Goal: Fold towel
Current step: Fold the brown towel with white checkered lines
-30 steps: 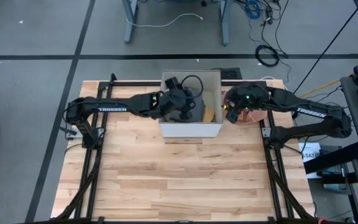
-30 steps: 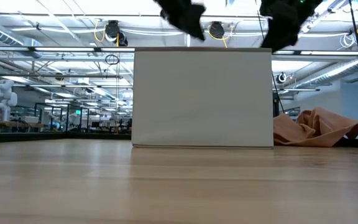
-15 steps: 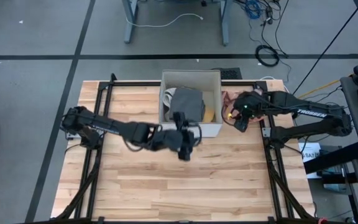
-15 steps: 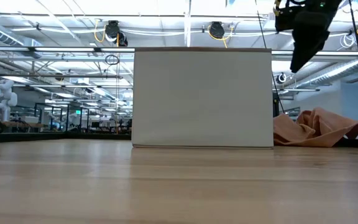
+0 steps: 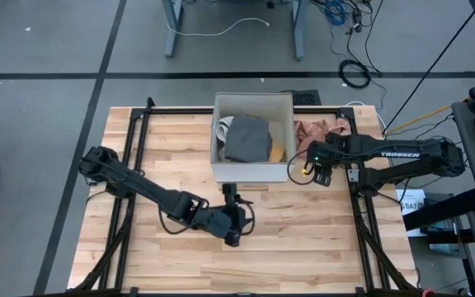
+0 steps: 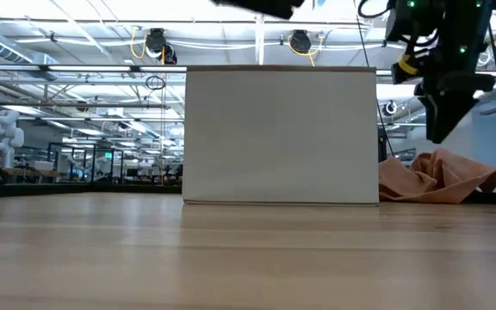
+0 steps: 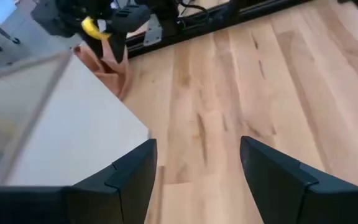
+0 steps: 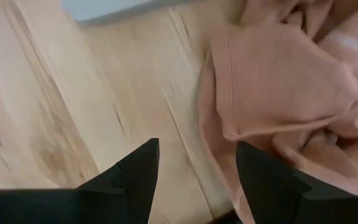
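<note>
A crumpled salmon-pink towel (image 5: 324,129) lies on the table at the right side of a white box (image 5: 252,171); it also shows in the low view (image 6: 437,176) and the right wrist view (image 8: 291,93). A folded grey towel (image 5: 247,139) lies inside the box. My right gripper (image 5: 313,169) (image 8: 197,143) hangs open above the table by the box's near right corner, just short of the pink towel. My left gripper (image 5: 231,198) (image 7: 197,146) is open over bare table in front of the box, touching nothing.
The white box (image 6: 281,135) stands at the middle of the table's far edge, with something yellow (image 5: 277,150) beside the grey towel inside. Black frame rails (image 5: 130,206) run along both table sides. Bare wood (image 5: 303,239) stretches in front of the box.
My left gripper has drawn back from over the box toward the table's near edge, and the grey towel now shows lying in the box. My right gripper has moved from above the pink towel toward the near edge and has come lower.
</note>
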`<move>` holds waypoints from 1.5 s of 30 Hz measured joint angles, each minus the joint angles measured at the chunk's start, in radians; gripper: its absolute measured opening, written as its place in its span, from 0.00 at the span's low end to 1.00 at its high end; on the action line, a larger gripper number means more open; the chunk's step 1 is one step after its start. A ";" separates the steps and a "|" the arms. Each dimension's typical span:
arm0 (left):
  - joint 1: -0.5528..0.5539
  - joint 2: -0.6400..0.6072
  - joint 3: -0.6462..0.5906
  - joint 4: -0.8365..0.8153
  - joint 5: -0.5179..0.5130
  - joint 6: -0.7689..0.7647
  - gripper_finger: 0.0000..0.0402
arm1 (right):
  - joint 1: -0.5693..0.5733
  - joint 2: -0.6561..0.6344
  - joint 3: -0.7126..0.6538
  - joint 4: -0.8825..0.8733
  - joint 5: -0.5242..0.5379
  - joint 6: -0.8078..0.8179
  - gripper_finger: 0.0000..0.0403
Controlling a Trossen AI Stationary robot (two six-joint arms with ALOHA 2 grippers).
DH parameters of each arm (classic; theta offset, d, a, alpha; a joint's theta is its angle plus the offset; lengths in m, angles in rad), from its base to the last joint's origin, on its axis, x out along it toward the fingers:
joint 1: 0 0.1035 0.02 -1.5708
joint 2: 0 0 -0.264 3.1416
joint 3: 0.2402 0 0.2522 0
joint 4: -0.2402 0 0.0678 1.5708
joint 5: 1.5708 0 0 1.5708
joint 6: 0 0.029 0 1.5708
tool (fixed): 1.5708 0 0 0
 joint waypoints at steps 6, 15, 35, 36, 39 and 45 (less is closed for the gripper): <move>-0.012 0.000 -0.165 0.225 -0.001 -0.082 0.59 | 0.003 0.045 -0.003 0.012 0.010 0.156 0.49; -0.028 0.011 -0.249 0.350 -0.001 -0.115 0.59 | 0.000 0.153 -0.008 0.078 0.102 0.453 0.49; -0.071 0.092 -0.249 0.369 0.050 -0.131 0.59 | -0.144 0.223 -0.080 0.069 0.199 0.683 0.49; -0.072 0.092 -0.249 0.369 0.052 -0.130 0.59 | -0.145 0.223 -0.085 0.073 0.201 0.692 0.49; -0.080 0.092 -0.249 0.370 0.053 -0.107 0.59 | -0.156 0.224 -0.119 0.101 0.170 0.717 0.49; -0.085 0.092 -0.249 0.370 0.054 -0.103 0.59 | -0.179 0.223 -0.216 0.324 0.111 0.722 0.49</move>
